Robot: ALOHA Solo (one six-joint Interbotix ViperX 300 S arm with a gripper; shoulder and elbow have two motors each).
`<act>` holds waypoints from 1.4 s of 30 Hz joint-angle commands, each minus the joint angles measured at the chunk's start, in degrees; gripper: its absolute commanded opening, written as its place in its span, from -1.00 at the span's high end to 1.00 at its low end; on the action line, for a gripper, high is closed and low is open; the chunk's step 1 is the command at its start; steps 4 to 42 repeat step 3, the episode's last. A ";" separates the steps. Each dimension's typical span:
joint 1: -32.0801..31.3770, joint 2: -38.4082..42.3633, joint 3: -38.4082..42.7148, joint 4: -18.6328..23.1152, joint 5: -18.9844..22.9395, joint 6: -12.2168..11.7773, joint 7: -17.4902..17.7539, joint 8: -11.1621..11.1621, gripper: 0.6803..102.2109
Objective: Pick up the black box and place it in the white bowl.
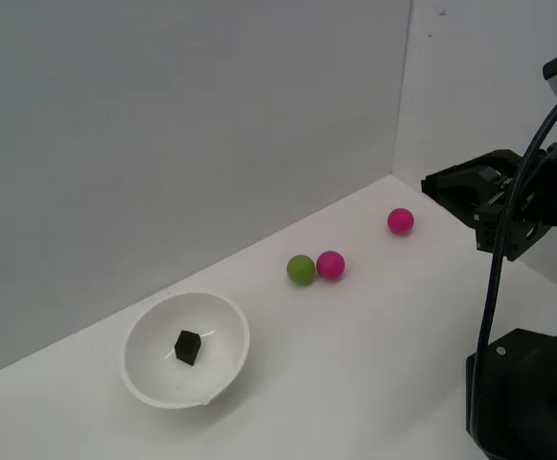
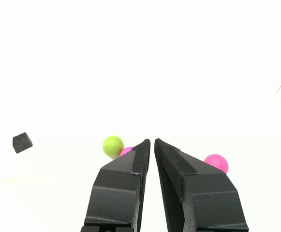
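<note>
Since the black box (image 1: 187, 347) already lies inside the white bowl (image 1: 140, 379), we list little risk: a sweep of the arm could clip the bowl's rim or scatter the balls. The hand (image 2: 152, 141), nearly closed and empty, hangs well clear. Green ball (image 1: 300, 269) touches one pink ball (image 1: 331, 264); another pink ball (image 1: 400, 220) sits nearer the hand. The worktop (image 1: 355, 364) offers open room.

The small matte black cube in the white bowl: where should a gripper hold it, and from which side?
Probably from above, closing on two opposite flat faces of the small matte black cube. It sits tilted on the floor of the glossy white round bowl, whose raised wall blocks any sideways approach.
</note>
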State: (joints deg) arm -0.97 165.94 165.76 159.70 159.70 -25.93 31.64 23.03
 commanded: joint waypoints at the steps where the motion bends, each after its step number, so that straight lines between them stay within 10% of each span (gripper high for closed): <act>1: -0.62 -0.18 0.09 -0.35 -0.62 -0.35 0.35 0.09 0.96; 42: -0.70 0.00 0.18 -0.35 -0.53 -0.35 0.44 0.09 0.96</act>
